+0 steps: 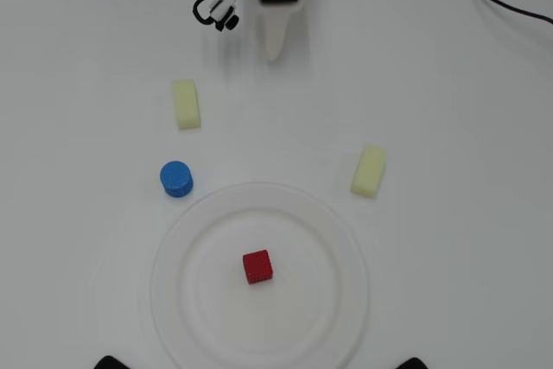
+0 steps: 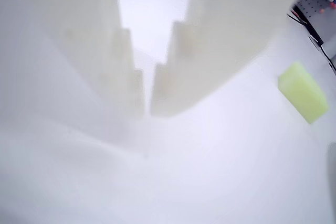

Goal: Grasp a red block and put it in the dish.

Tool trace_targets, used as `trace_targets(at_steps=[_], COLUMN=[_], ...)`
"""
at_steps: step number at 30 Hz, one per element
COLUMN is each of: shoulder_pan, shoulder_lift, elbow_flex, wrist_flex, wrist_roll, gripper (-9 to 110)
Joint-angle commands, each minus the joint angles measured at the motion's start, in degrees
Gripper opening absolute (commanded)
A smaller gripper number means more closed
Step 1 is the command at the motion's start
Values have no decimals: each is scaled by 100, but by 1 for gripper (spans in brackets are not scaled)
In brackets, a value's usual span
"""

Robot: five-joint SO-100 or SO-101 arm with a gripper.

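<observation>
Claw (image 2: 147,111) sits nearly closed and empty at far edge of worktop (image 1: 467,84), well apart from red block (image 1: 257,266) lying inside the dish (image 1: 341,231), so task looks done.

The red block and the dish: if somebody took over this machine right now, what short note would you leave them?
Gripper: pulled back at the top of the overhead view, jaws nearly closed and holding nothing, as the wrist view shows.
Red block: sits inside the dish, near its centre.
Two pale yellow blocks and the blue cylinder lie on the table outside the dish.
Done: the block is in the dish.
Left: nothing, going by these views.
</observation>
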Motion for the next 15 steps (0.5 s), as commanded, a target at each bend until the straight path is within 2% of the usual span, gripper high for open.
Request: trace_targets(at_steps=[1, 5, 15], shoulder_pan=[-62, -26, -26], shoulder_lift=[1063, 1063, 1063], elbow_flex=[615, 615, 606], wrist_flex=[229, 290, 299], wrist_roll=[97, 439, 519], gripper=[0, 0, 0])
